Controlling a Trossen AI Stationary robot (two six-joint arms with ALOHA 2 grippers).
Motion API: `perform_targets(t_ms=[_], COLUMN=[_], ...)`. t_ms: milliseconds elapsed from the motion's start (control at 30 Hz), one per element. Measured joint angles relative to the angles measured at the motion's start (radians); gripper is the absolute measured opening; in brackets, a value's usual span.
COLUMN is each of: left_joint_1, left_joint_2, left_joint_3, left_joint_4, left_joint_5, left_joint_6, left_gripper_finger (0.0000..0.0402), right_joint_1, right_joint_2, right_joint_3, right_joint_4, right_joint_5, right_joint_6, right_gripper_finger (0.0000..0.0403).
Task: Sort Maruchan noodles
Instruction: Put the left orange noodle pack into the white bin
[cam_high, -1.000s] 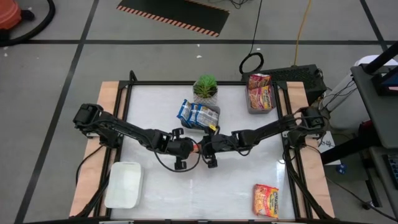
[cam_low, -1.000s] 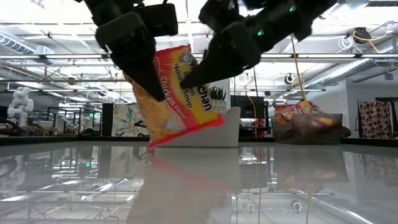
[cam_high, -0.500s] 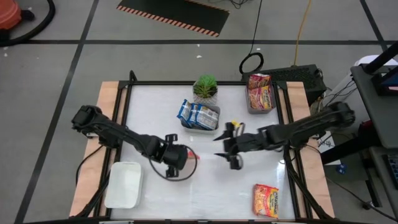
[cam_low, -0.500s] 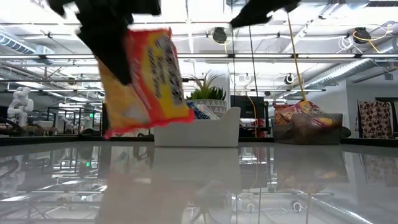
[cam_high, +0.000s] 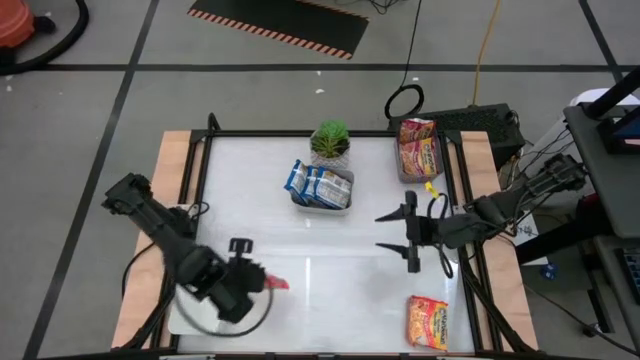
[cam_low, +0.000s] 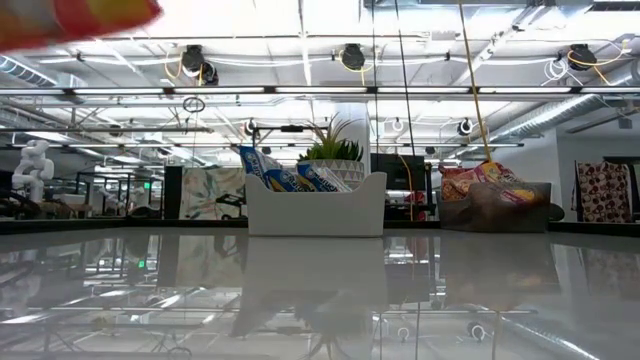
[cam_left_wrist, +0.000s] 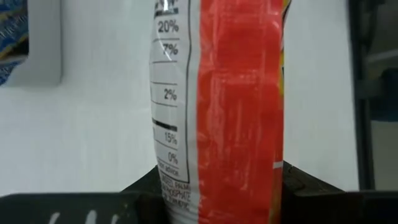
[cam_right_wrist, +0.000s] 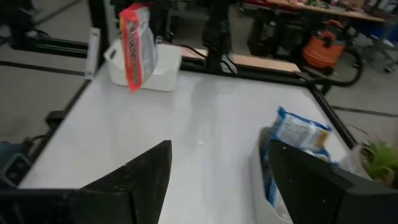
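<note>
the glossy white desk (cam_low: 320, 290) mirrors the ceiling lights, with pale bare-wood strips (cam_high: 176, 160) along its sides. the crinkly orange-red plastic noodle packet (cam_left_wrist: 236, 106) shines with creases. the white smooth plastic tray (cam_low: 316, 205) looks matt, the black metal frame rail (cam_high: 300, 134) dull.

Orange-red noodle packet (cam_left_wrist: 236, 106), white back panel, left wrist view: nutrition column of percentages, reading downward "20%", "7%", "2%", "15%", "0%". Below these, small print, partly cut off; "advice" and "PHOSPHATE" can be made out. No legible print on any other packet, tray or surface.
</note>
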Motion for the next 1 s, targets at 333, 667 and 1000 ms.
perform_targets(t_ms=[333,667,1000], left_joint_1=[-0.19,-0.326,-0.411], left_joint_2=[-0.103,-0.186,-0.27], left_joint_3=[0.001,-0.029,-0.243], left_joint_4=[-0.135,-0.238,-0.237], left_joint_5=[-0.051,-0.112,-0.108], left_joint_6=[-0.108,-0.257,-0.369], left_gripper_finger=[0.0127,0.0127,0.0127], right_joint_1=[0.095,0.178,0.215], right_joint_2=[0.003,0.003,0.003], right_joint_3=[-0.003,-0.003,-0.003], right_joint_4=[0.086,0.188,0.186], right_joint_5=[0.0,0.004,0.037], right_joint_6=[-0.007,-0.077,-0.06], right_gripper_finger=[0.0257,0.0257,0.0257])
